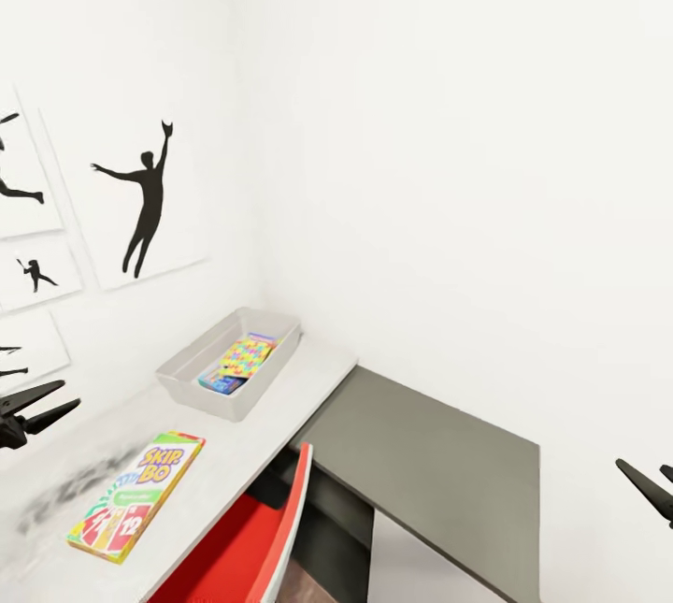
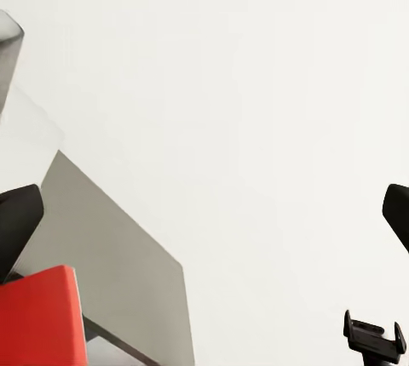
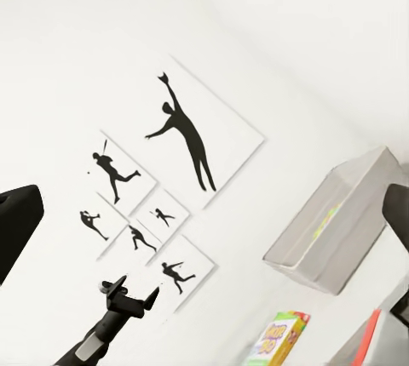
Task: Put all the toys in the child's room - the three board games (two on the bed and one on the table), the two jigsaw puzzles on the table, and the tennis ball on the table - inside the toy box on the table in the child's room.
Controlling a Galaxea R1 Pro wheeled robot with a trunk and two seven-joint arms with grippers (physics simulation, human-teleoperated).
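The light-grey toy box [image 1: 187,369] stands on the pale table [image 1: 290,379] near the wall corner. Inside it lie a multicoloured jigsaw puzzle [image 1: 246,355] and a small blue board game box [image 1: 222,384]. A Skip-Bo board game [image 1: 136,495] lies flat on the table nearer to me. My left gripper [image 1: 67,395] hovers open to the left of the Skip-Bo box, holding nothing. My right gripper [image 1: 657,483] is open far to the right, past the side desk. The right wrist view looks across at the toy box [image 3: 336,221], the Skip-Bo box [image 3: 277,340] and the left gripper [image 3: 129,296].
A red chair [image 1: 252,538] is tucked under the table beside the Skip-Bo box. A lower dark-grey side desk [image 1: 430,463] joins the table on the right. Black sports-silhouette pictures [image 1: 140,201] hang on the left wall. White walls close in behind.
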